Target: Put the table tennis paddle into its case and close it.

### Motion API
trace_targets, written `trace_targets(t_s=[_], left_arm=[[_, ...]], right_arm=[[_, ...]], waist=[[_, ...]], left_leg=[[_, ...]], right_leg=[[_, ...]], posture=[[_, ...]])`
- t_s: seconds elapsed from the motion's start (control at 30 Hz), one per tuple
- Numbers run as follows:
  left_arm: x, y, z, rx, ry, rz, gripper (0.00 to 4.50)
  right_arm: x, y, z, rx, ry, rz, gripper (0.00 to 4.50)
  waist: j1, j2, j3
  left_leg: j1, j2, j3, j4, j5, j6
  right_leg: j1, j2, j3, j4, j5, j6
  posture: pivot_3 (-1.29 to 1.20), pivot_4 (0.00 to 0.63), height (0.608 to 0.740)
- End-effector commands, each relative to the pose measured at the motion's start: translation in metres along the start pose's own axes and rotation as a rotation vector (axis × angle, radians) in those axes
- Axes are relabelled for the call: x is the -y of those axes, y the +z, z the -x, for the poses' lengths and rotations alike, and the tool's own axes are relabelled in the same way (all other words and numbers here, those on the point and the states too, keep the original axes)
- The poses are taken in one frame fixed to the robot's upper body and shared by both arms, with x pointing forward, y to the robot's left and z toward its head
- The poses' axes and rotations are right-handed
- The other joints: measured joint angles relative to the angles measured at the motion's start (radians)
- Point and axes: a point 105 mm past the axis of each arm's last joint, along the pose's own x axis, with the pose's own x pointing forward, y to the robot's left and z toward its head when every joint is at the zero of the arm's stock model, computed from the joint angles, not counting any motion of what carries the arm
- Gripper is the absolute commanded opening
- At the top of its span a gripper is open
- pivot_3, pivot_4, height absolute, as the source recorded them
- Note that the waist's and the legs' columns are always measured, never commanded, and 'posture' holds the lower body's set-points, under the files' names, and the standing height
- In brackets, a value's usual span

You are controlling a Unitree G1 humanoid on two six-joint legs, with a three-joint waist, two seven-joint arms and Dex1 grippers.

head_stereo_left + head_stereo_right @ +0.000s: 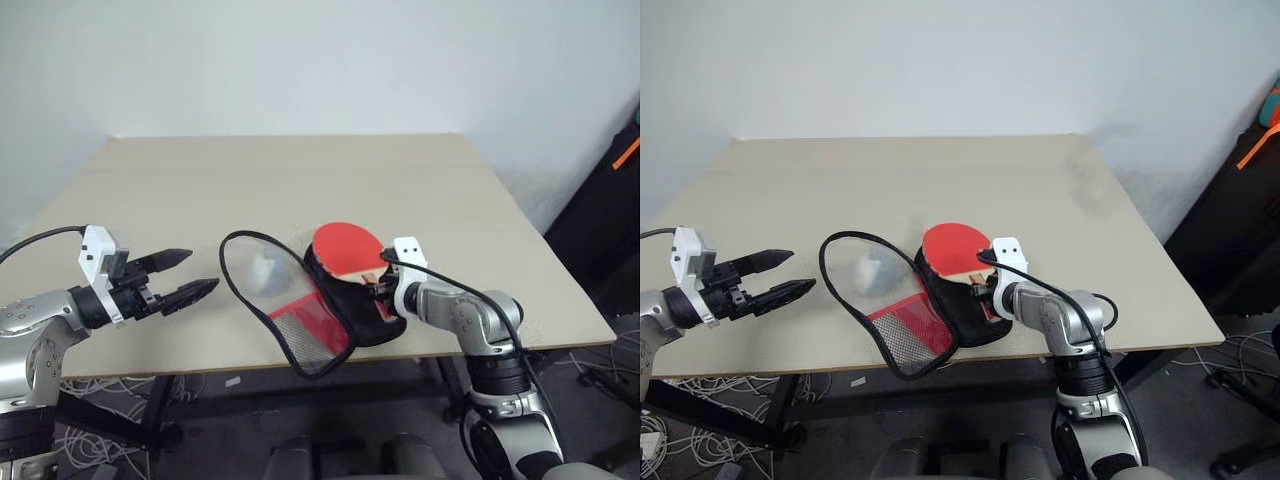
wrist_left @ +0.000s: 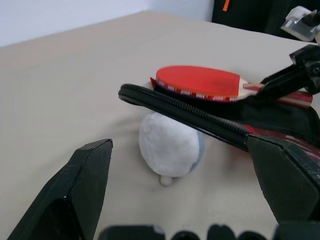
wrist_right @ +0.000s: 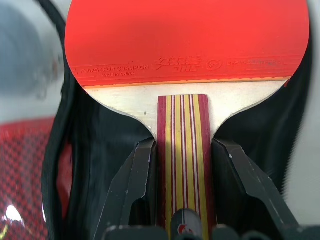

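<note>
Nearest, at the front edge of the pale beige wooden surface, lies the paddle-shaped soft case of black fabric with a red panel and black mesh, unzipped, its mesh flap folded out to the left and its black zip edging looping up and away so the mouth stands wide, seemingly to leave room for the paddle to go in. Just right of it, the right end effector, two black fingers pinching the short pale wooden handle striped red from both sides. Held that way, the round red-rubber-faced table tennis paddle hangs over the black lower half of the case, blade pointing away from the wrist and towards the far left, handle at the near right; probably gripped by the handle so the broad blade can lead into the pouch. Not yet seated inside, zip not yet closed. Off to the near left, well apart from the case, the left end effector, fingers spread wide and holding nothing, aimed towards the open flap, likely waiting to steady or close it. Farther in, inside the zip loop, a small whitish-grey soft lump resting on the surface. Beyond that, bare surface to the far edge.
</note>
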Motion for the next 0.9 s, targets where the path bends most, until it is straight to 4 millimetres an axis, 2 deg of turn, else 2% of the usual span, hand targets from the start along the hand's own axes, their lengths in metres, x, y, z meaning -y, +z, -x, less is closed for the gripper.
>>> trace_targets(t_s=[0.03, 0.47, 0.73, 0.77, 0.8, 0.9], left_arm=[[0.000, 0.017, 0.005, 0.046, 0.012, -0.043, 4.50], [0.001, 0.018, 0.002, 0.045, 0.015, -0.045, 4.50], [0.001, 0.019, -0.001, 0.046, 0.012, -0.047, 4.50], [0.001, 0.019, -0.001, 0.046, 0.012, -0.048, 4.50], [0.001, 0.020, -0.001, 0.046, 0.012, -0.048, 4.50], [0.000, 0.020, 0.000, 0.043, 0.010, -0.052, 4.50]], right_arm=[[-0.004, 0.010, 0.002, 0.042, -0.003, 0.028, 1.31], [0.011, 0.007, 0.001, 0.017, -0.078, 0.040, 1.31], [0.007, 0.004, 0.001, 0.007, -0.078, 0.063, 1.31], [0.006, 0.004, 0.001, 0.007, -0.072, 0.069, 1.97], [0.005, 0.005, 0.001, 0.007, -0.068, 0.073, 2.19], [0.002, 0.011, 0.008, 0.025, -0.048, 0.085, 3.27]], waist=[[0.000, 0.000, 0.000], [0.000, 0.000, 0.000], [0.000, -0.001, 0.000], [0.000, -0.001, 0.000], [0.000, -0.001, 0.000], [0.000, -0.001, 0.000]], left_leg=[[0.000, 0.000, 0.000, 0.000, 0.000, 0.000], [0.000, 0.000, 0.000, 0.000, -0.001, -0.002], [0.000, 0.000, 0.000, 0.000, -0.001, -0.002], [0.000, 0.000, 0.000, 0.000, -0.001, -0.002], [0.000, 0.000, 0.000, 0.000, -0.001, -0.002], [0.000, 0.000, 0.000, 0.000, -0.001, -0.002]], right_leg=[[0.000, 0.000, 0.000, 0.000, 0.000, 0.000], [0.000, 0.000, 0.000, 0.000, 0.000, 0.000], [0.000, 0.000, 0.000, 0.000, 0.000, 0.000], [0.000, 0.000, 0.000, 0.000, 0.000, 0.000], [0.000, 0.000, 0.000, 0.000, 0.000, 0.000], [0.000, 0.000, 0.000, 0.000, 0.000, 0.000]], posture=[[0.00, 0.000, 0.740], [0.00, 0.000, 0.740], [0.00, 0.000, 0.740], [0.00, 0.000, 0.740], [0.00, 0.000, 0.740], [0.00, 0.000, 0.740]])
